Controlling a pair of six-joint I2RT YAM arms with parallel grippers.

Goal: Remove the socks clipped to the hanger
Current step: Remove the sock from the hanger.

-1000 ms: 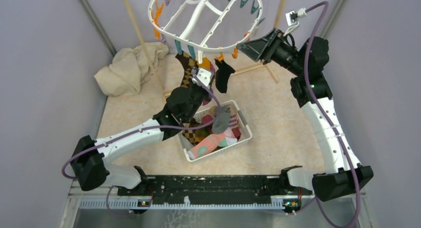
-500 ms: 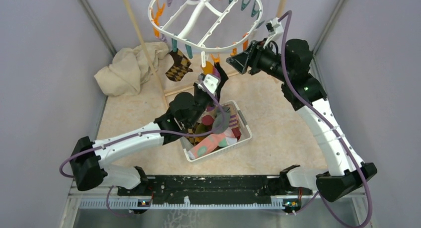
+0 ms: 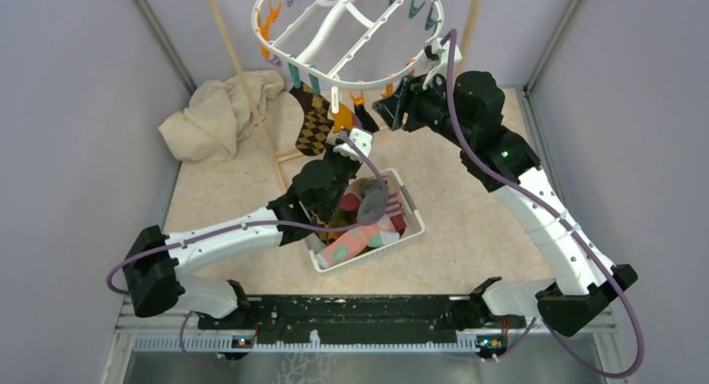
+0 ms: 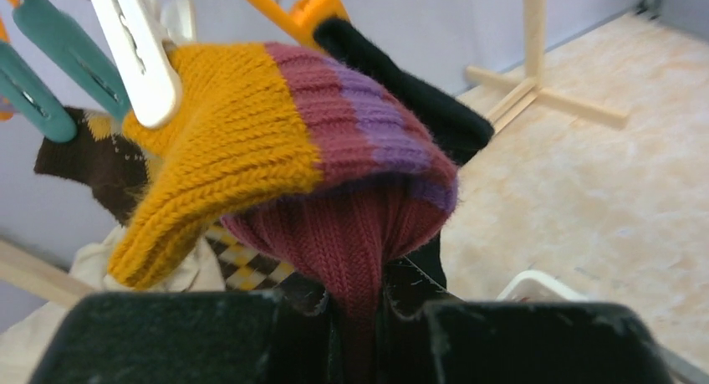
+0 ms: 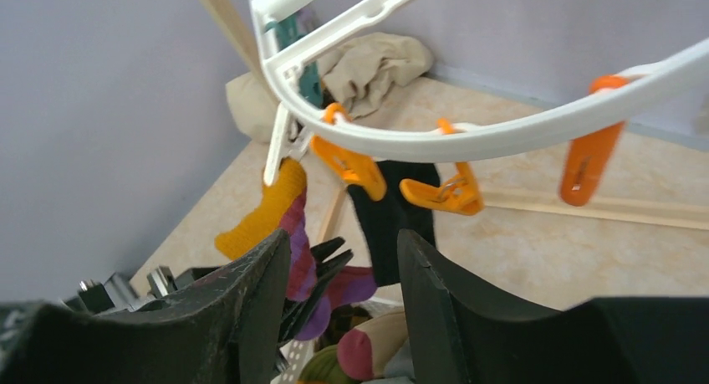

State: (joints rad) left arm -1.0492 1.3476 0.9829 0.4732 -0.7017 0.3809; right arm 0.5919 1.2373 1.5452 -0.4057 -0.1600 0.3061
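Note:
The white oval hanger (image 3: 334,45) hangs at the top centre with orange and teal pegs. My left gripper (image 3: 349,143) is shut on a maroon, purple and orange sock (image 4: 334,175), whose orange end is held by a white peg (image 4: 138,53). A black sock (image 3: 364,118) hangs from an orange peg (image 5: 351,168) beside it, and an argyle sock (image 3: 315,120) hangs left of them. My right gripper (image 3: 390,110) is open just below the hanger rim (image 5: 468,137), close to the black sock (image 5: 389,217). The orange end (image 5: 263,217) shows in the right wrist view.
A white mesh basket (image 3: 411,225) holds several loose socks below the hanger. A beige cloth (image 3: 219,116) lies at the back left. The wooden rack's poles (image 3: 238,70) and foot bar (image 5: 602,208) stand behind the hanger. Grey walls close in on both sides.
My left gripper has stayed closed on the striped sock. My right arm has swung left to the hanger's front rim. The hanger sways.

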